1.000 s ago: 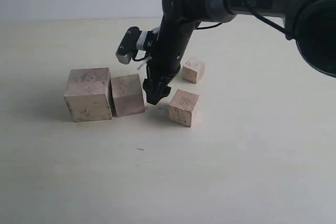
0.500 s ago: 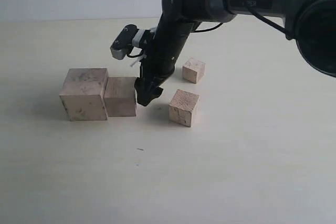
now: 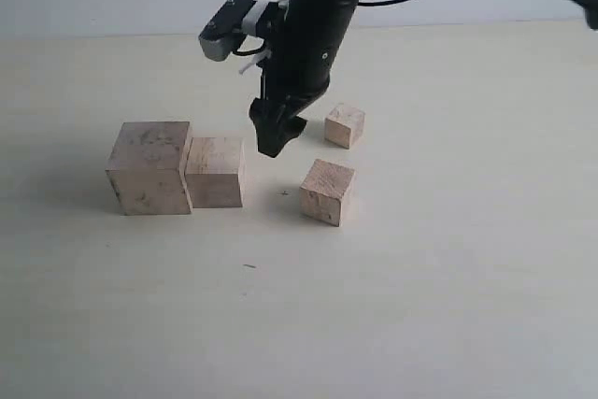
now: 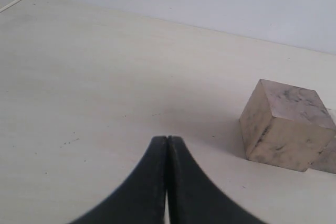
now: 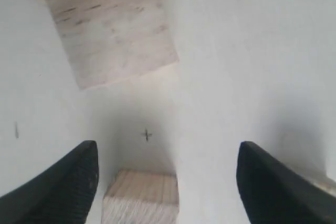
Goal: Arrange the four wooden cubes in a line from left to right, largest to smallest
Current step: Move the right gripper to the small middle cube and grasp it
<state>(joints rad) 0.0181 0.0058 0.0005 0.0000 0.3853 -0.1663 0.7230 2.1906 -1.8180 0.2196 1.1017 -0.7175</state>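
Note:
The four wooden cubes rest on the pale table. The largest cube, with dark smudges, touches the second cube on its right. The third cube lies apart, turned at an angle. The smallest cube sits behind it. My right gripper hangs open above the table between the second and smallest cubes, holding nothing. My left gripper is shut and empty, well above the table beside the largest cube; the exterior view does not show it.
The table meets a pale wall along its back edge. A small dark cross mark lies between the second and third cubes. The right arm reaches in from the upper right.
The right gripper pushed the second cube left, squaring it against the largest cube, which slid slightly left. The gripper then lifted up and back, clear of the cubes.

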